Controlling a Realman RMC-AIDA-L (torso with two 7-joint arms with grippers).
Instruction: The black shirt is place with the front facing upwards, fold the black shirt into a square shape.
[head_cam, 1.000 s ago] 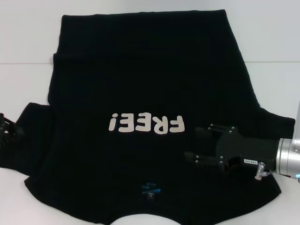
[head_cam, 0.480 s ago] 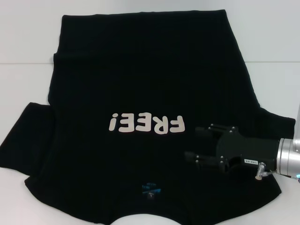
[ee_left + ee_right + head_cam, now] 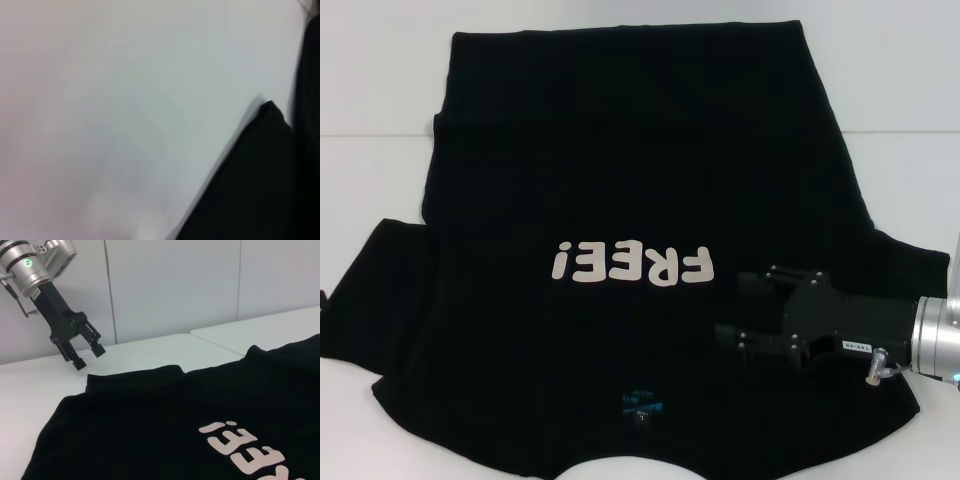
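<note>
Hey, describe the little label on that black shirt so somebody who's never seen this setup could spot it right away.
Start with the black shirt spread over the white table. Find the cream FREE! lettering on it, then go toward the robot to the collar edge. There sits the small blue neck label, to the left of the open right gripper; it is the only blue mark on the cloth.

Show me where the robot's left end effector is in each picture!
Head view: barely there; only a dark sliver at the left edge, beside the black shirt.
Left wrist view: not in it; only white table and a shirt corner.
Right wrist view: left end effector, open, hanging above the table beyond the shirt's far sleeve.
Shared landmark: the shirt.
</note>
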